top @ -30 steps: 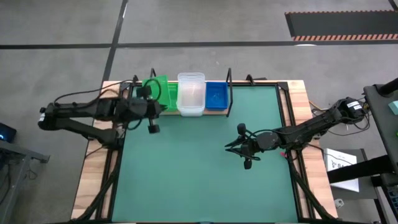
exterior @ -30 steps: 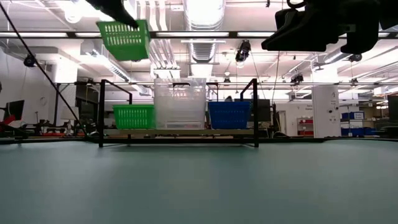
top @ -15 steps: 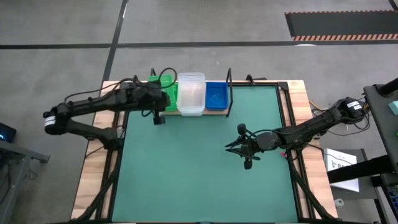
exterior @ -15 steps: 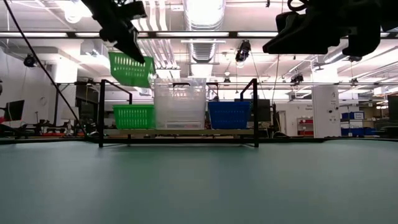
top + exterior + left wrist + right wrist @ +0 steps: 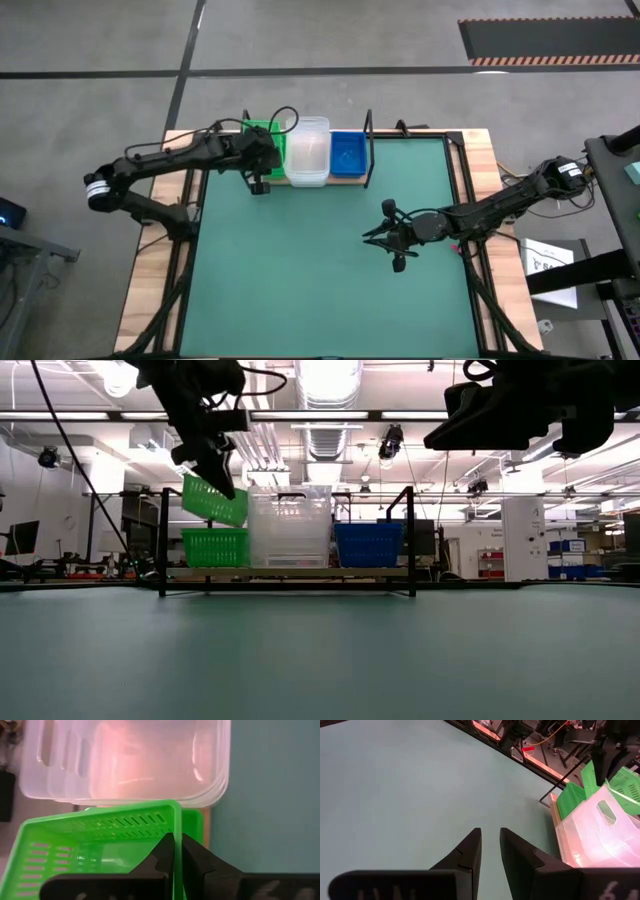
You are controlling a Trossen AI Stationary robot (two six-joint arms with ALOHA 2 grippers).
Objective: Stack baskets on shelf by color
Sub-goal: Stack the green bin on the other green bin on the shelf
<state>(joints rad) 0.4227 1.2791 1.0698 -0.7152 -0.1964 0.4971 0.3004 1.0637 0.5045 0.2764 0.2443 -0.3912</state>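
While tilted above shelf, green basket in left gripper

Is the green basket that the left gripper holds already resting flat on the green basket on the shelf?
No. In the low view, the held green basket hangs tilted in the left gripper, above the green basket on the shelf.

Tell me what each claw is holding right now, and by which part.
The left claw pinches a green basket by its rim wall, tilted above the green one on the shelf. The right claw holds nothing.

Grey concrete floor; bright ceiling lights.
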